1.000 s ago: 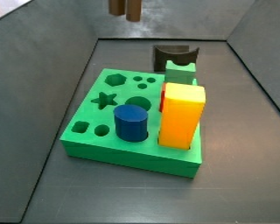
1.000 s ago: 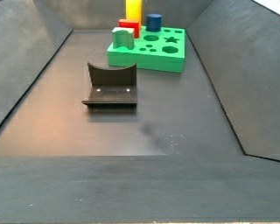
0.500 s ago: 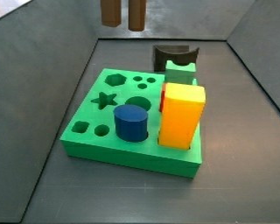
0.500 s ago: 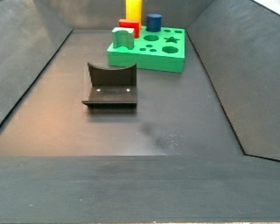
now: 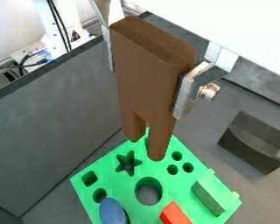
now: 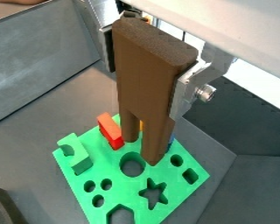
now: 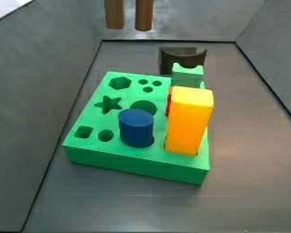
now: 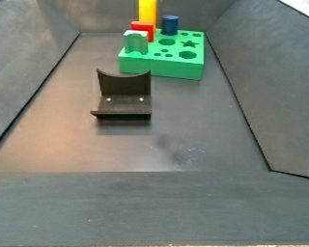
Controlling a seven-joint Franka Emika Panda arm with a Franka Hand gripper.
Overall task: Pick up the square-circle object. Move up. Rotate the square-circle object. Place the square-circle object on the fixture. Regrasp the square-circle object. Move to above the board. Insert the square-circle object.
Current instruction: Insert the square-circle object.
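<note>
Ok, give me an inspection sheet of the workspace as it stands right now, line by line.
Surface: dark grey floor, walled on the sides; faint pale scuff, otherwise bare.
Square-circle object: held upright above the board, its two prongs pointing down, not yet inserted.
Board: green, flat on the floor; star, round and hexagon holes open.
Fixture: on the floor apart from the board, nothing on it.
Clutter: blue cylinder and yellow-orange block standing in the board.
Tool: above the board, silver fingers shut on the square-circle object.
Cables: a dark bundle outside the wall in a wrist view.
Surroundings: white robot base outside the wall.
</note>
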